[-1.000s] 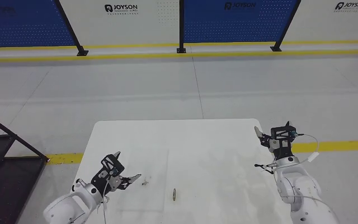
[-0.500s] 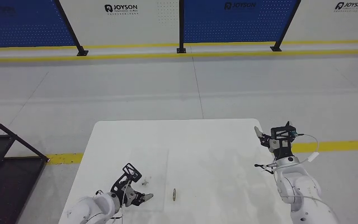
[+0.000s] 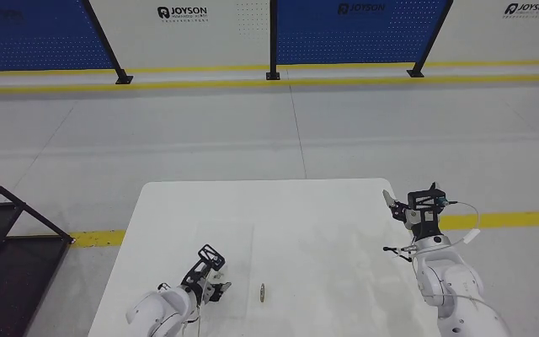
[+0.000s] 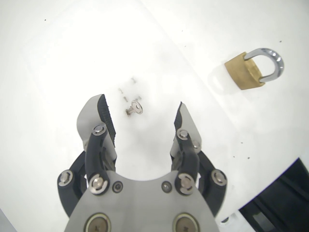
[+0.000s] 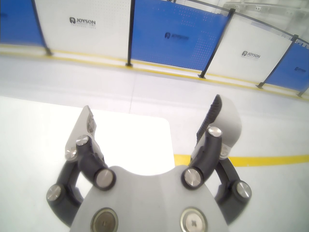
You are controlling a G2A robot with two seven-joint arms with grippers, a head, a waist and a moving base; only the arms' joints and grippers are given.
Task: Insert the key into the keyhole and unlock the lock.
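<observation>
A small silver key lies flat on the white table. My left gripper hangs open just above it, one fingertip on each side of the key, touching nothing. In the top view the left gripper covers the key's spot near the table's front left. A brass padlock with a closed steel shackle lies a short way off, beside the gripper; from above the padlock is a small mark. My right gripper is open and holds nothing, over the table's far right corner.
A few small dark specks mark the table beside the key. The table's front edge drops off well past the padlock. A black frame stands on the floor left of the table. Blue and white fence panels line the back.
My left arm has swung right and forward from beside the key to directly over it, so its open fingers now straddle the key. The right arm, key and padlock have not moved.
</observation>
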